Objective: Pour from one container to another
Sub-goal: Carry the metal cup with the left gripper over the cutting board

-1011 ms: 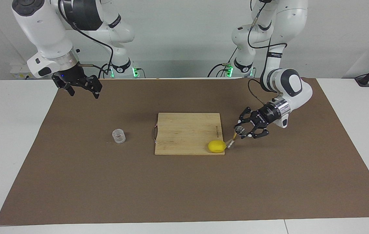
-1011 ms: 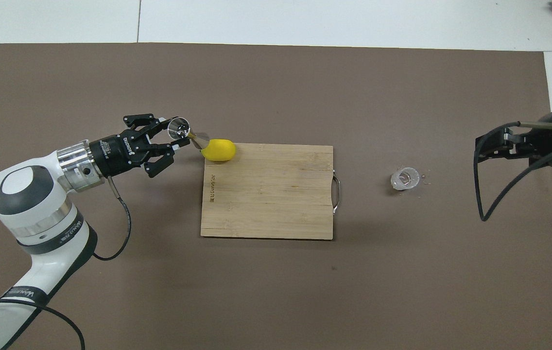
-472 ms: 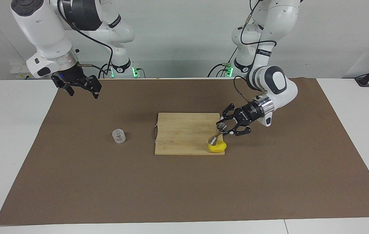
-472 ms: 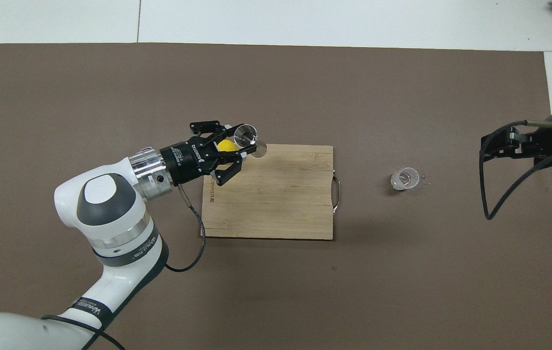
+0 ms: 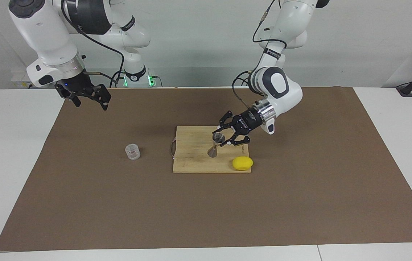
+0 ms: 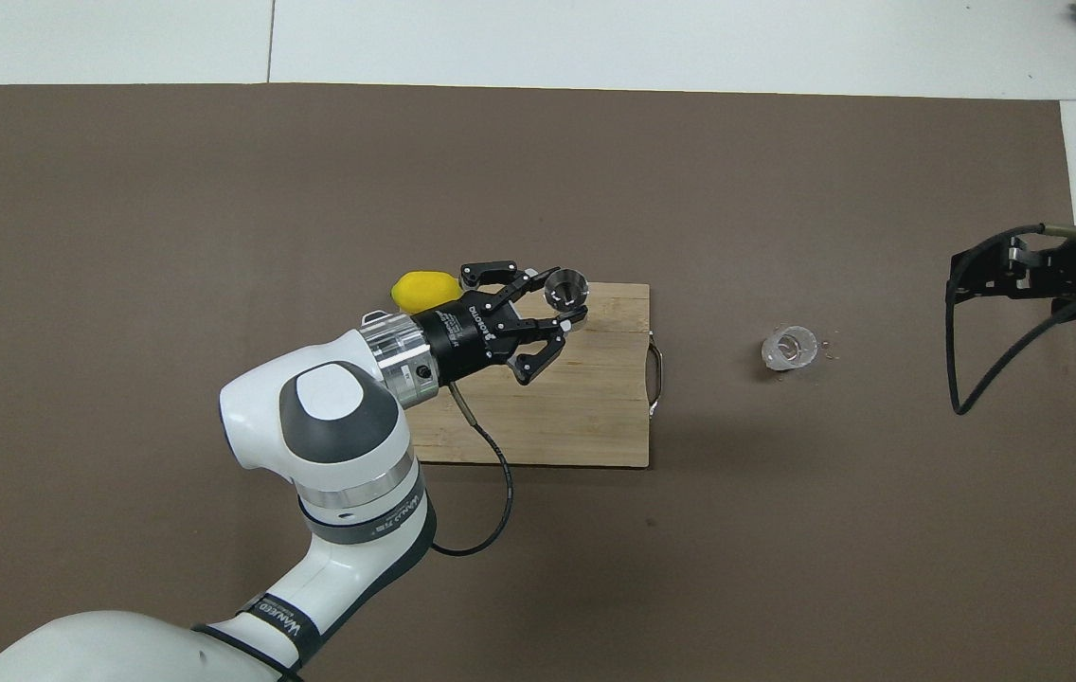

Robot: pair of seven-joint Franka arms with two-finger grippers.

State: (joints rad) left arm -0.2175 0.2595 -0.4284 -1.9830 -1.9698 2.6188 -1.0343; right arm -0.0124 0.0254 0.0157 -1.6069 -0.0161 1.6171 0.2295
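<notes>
The silver hourglass jigger (image 5: 215, 145) (image 6: 564, 287) hangs slightly tilted, well above the wooden cutting board (image 5: 195, 137) (image 6: 595, 407), with my left gripper (image 5: 221, 140) (image 6: 557, 301) shut on its upper cup. Its base does not touch the board. The clear textured glass cup (image 5: 132, 151) (image 6: 790, 349) stands upright on the brown mat, beside the board toward the right arm's end. My right gripper (image 5: 90, 103) (image 6: 993, 275) waits open and empty in the air over the mat's edge at the right arm's end.
A yellow lemon (image 5: 242, 163) (image 6: 424, 290) lies on the board's corner farthest from the robots, toward the left arm's end. The board has a metal handle (image 5: 172, 148) facing the cup. The brown mat (image 5: 300, 203) covers most of the white table.
My left gripper carried the jigger from beside the lemon across over the board, toward the cup. The right gripper shifted only slightly.
</notes>
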